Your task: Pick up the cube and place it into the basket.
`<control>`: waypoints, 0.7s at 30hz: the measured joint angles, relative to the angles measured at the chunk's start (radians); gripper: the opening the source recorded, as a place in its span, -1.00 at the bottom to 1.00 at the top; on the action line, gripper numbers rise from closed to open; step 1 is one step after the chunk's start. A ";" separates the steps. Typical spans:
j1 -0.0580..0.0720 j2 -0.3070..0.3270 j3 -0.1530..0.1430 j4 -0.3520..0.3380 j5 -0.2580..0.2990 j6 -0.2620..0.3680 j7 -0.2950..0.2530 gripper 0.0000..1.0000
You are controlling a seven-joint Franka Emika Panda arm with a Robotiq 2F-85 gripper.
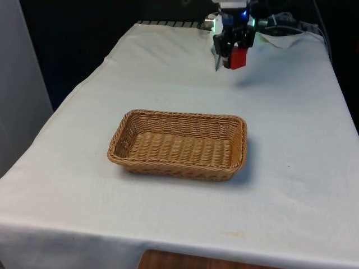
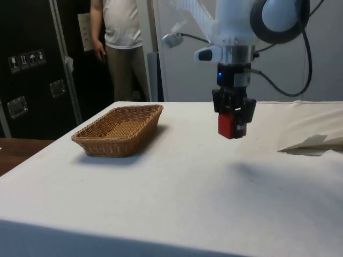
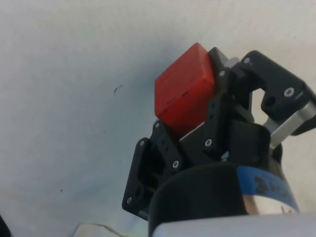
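A red cube hangs in the air above the far part of the table, held between the black fingers of my gripper. From the side the cube sits well above the cloth, with the gripper shut on it, and its shadow falls on the cloth below. Close up, the cube is clamped tilted in the gripper. The woven wicker basket lies in the middle of the table, nearer the camera than the cube, and holds nothing. In the side view the basket is off to the left of the gripper.
White cloth covers the table. It is crumpled near the robot's base. A person in a light shirt stands behind the table's end, beside dark cabinets.
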 measured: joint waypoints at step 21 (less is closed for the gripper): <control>-0.001 -0.002 -0.004 0.161 0.001 -0.148 0.000 -1.00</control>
